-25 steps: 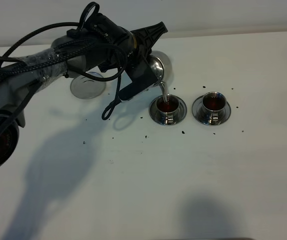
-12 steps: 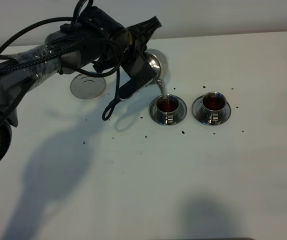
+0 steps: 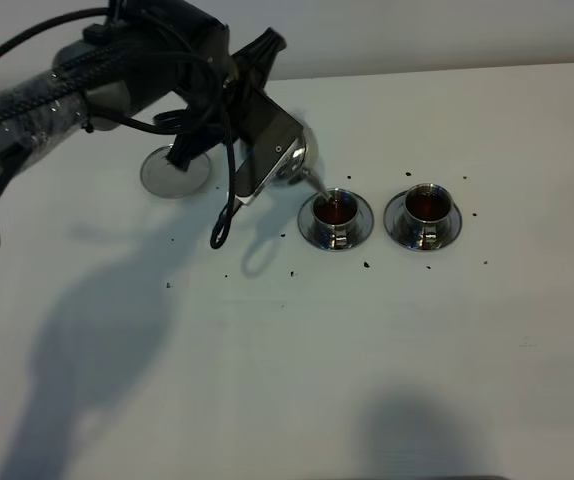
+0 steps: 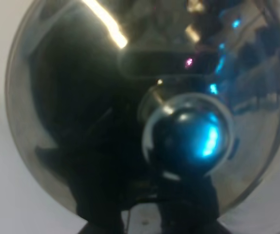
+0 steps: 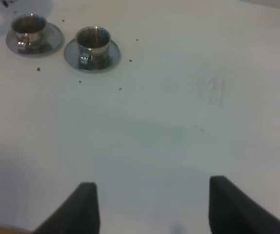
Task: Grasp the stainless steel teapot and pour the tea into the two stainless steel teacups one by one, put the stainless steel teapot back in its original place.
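Observation:
My left gripper point(image 3: 264, 143) is shut on the stainless steel teapot point(image 3: 285, 152) and holds it tilted above the table, its thin spout point(image 3: 316, 184) pointing down at the rim of the left teacup point(image 3: 334, 213). Both teacups, left and right point(image 3: 427, 205), stand on their saucers and hold dark tea. The empty round saucer point(image 3: 175, 172) lies behind the left arm. The left wrist view is filled by the teapot's lid and knob point(image 4: 186, 139). My right gripper point(image 5: 150, 207) is open and empty, far from the cups point(image 5: 92, 41) point(image 5: 30, 27).
Dark tea specks point(image 3: 291, 272) are scattered on the white table point(image 3: 297, 360) around the cups. A loose black cable loop point(image 3: 225, 215) hangs from the left arm just left of the left teacup.
My left arm has drawn back to the left with the teapot. The pot has tipped back, and its spout now ends at the left cup's near rim.

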Robot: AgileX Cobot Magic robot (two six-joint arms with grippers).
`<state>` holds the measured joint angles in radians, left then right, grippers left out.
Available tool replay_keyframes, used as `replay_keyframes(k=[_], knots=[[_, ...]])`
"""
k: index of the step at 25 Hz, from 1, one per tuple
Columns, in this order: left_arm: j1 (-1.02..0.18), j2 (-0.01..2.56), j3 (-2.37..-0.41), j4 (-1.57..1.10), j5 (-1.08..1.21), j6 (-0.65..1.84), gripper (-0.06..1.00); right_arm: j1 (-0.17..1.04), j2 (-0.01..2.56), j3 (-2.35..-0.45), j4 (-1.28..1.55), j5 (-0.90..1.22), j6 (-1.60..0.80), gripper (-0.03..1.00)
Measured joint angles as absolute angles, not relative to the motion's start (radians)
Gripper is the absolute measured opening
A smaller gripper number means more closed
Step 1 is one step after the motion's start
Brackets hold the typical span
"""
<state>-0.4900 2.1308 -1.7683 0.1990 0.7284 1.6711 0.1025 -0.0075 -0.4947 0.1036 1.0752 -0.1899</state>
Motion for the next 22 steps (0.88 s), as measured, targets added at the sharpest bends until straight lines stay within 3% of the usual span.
replay_keyframes(k=[22], knots=[[-0.440, 2.052, -1.768, 0.039, 1.160, 0.991, 0.22, 0.102, -0.007, -0.495, 0.104, 1.075, -0.190, 0.48]])
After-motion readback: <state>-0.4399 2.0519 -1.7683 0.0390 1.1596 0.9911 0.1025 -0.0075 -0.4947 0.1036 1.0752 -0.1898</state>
